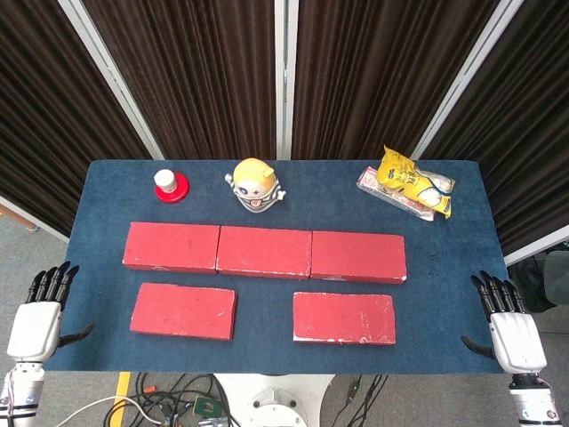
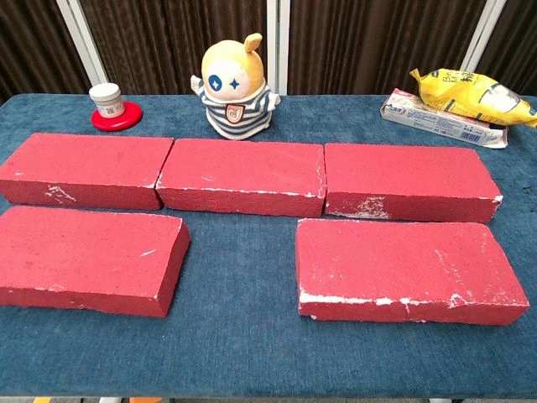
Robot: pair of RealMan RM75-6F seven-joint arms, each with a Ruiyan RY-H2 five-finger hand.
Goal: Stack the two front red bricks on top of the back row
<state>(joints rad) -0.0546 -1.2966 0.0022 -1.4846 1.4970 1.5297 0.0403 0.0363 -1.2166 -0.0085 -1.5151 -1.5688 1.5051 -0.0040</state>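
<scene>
Red on blue: two flat red bricks, front left brick [image 1: 183, 310] and front right brick [image 1: 344, 318], lie on the blue-clothed table [image 1: 267, 356] just before the back row of three red bricks [image 1: 264, 252]. Left hand [image 1: 37, 320] and right hand [image 1: 511, 331] hover off the table's edges, fingers spread, holding nothing. Stacking looks unstarted, and the next move calls for a reach inward onto a front brick.

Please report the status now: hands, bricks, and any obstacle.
Left hand open, right hand open, both off table. Front left brick, front right brick unstacked. Back row top unobstructed.
</scene>
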